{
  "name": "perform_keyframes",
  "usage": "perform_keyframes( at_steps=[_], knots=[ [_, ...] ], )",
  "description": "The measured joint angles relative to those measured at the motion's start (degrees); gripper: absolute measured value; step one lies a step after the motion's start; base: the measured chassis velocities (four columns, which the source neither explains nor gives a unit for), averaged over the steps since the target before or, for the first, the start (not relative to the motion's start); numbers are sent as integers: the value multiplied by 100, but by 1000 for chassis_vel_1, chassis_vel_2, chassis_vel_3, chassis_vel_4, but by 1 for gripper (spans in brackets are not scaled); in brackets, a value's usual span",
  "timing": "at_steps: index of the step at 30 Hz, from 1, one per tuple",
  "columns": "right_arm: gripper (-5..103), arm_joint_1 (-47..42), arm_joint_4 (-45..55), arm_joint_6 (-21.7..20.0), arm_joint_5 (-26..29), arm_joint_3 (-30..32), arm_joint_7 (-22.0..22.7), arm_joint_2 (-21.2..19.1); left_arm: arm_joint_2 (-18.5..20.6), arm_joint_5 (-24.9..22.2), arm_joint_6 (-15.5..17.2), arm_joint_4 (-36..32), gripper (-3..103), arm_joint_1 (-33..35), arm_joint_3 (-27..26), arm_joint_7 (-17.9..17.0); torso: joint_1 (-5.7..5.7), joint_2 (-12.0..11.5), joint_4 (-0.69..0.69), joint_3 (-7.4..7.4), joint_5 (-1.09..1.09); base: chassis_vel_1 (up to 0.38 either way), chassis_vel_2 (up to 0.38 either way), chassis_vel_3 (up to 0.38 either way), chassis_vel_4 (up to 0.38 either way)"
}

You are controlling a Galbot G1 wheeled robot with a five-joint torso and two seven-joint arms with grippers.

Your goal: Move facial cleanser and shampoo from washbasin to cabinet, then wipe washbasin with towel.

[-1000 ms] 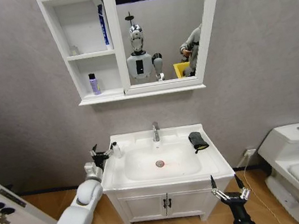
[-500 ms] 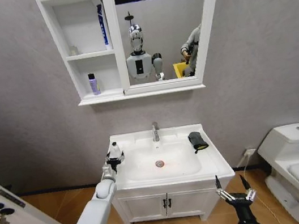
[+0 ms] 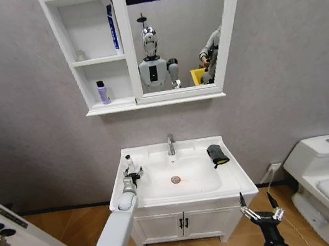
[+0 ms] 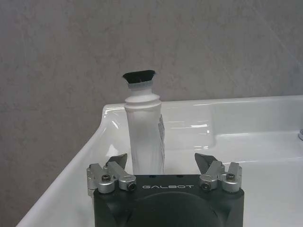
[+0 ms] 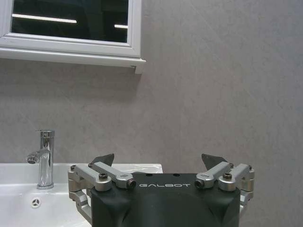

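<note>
Left gripper (image 4: 163, 163), jaws spread, flanks the white black-capped squeeze tube (image 4: 144, 127) standing on the white ceramic washbasin (image 3: 240, 176); a purple bottle (image 3: 103, 92) sits in the white cabinet (image 3: 67, 51), the dark folded towel (image 3: 218, 154) lies unused, right gripper (image 3: 258, 203) idles open.

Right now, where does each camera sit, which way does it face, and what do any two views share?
Head view: high up, looking down at the washbasin, cabinet and towel; both arms show.
Left wrist view: behind the open left gripper, facing a white tube on the washbasin's rim.
Right wrist view: behind the open right gripper, facing the wall and faucet.
Shared: head and left wrist views both show the tube.
</note>
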Motion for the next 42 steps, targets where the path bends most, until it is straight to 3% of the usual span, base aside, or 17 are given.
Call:
perform_keyframes(
  at_steps=[9, 11, 12, 17, 20, 23, 24, 29, 30, 32, 33, 35, 36, 38, 39, 40, 42],
  knots=[
    [100, 15, -18, 4, 10, -7, -1, 3, 42, 18, -6, 63, 47, -39, -36, -40, 0, 0, 1, 0, 0, 0, 0, 0, 0],
    [100, 16, -13, 5, 11, -7, -1, 3, 47, 18, -12, 63, 47, -38, -38, -10, -1, 0, 1, 0, 0, 0, 0, 0, 0],
    [100, 12, 4, 7, 11, -7, -1, 4, 54, 14, -12, 51, 37, -30, -38, 8, 0, 0, 0, 0, 0, 0, 0, 0, 0],
    [100, -16, 49, 9, 23, 7, -2, -1, 161, -10, 27, -123, 30, 19, -2, 18, 0, 0, -1, 0, -2, 0, 0, 0, 0],
    [100, -36, 74, 20, 35, 19, -3, -5, 513, -472, 402, -746, 30, 186, 122, -268, 0, 0, -2, 0, -2, 0, 0, 0, 0],
    [100, -52, 106, 59, 36, 4, -26, 3, 1426, -1129, 1070, -2320, 30, 571, 225, -706, 0, 0, 4, -1, -1, 0, 0, 0, 0],
    [100, -52, 106, 59, 36, 4, -26, 3, 1426, -1129, 1070, -2320, 30, 571, 225, -706, 0, 0, 4, -1, -1, 0, 0, 0, 0],
    [100, -41, 119, 55, -62, -92, -44, 18, 3137, -2526, 1928, -4407, 30, 869, -48, -839, -3, 2, 1, -1, -2, 0, 0, 0, 0],
    [100, -41, 119, 55, -62, -92, -44, 18, 3137, -2526, 1928, -4407, 30, 869, -48, -839, -3, 2, 1, -1, -2, 0, 0, 0, 0],
    [100, -36, 119, 50, -92, -112, -47, 14, 3882, -3242, 2447, -5161, 30, 816, -277, -861, -2, 2, 2, -1, -2, 0, 0, 0, 0],
    [100, -36, 119, 50, -92, -112, -47, 14, 3882, -3242, 2447, -5161, 30, 816, -277, -861, -2, 2, 2, -1, -2, 0, 0, 0, 0],
    [100, -33, 118, 48, -104, -122, -49, 12, 4523, -4190, 3076, -5754, 29, 493, -424, -888, -3, 2, 2, -2, -1, 0, 0, 0, 0],
    [100, -33, 118, 48, -104, -122, -49, 12, 4523, -4190, 3076, -5754, 29, 493, -424, -888, -3, 2, 2, -2, -1, 0, 0, 0, 0],
    [100, -40, 118, 53, -107, -137, -50, 17, 4927, -5312, 3534, -6068, 29, -239, -290, -1083, -3, 2, 1, -1, 0, 0, 0, 0, 0],
    [100, -40, 118, 53, -107, -137, -50, 17, 4927, -5312, 3534, -6068, 29, -239, -290, -1083, -3, 2, 1, -1, 0, 0, 0, 0, 0],
    [100, -49, 118, 63, -108, -143, -49, 17, 5005, -5845, 3715, -6082, 29, -798, -107, -1201, -2, 2, 0, -1, -2, 0, 0, 0, 0],
    [100, -63, 118, 81, -109, -150, -49, 14, 4986, -6337, 3925, -5905, 29, -1727, 255, -1292, -2, 2, 0, -1, 0, 0, 0, 0, 0]
  ],
)
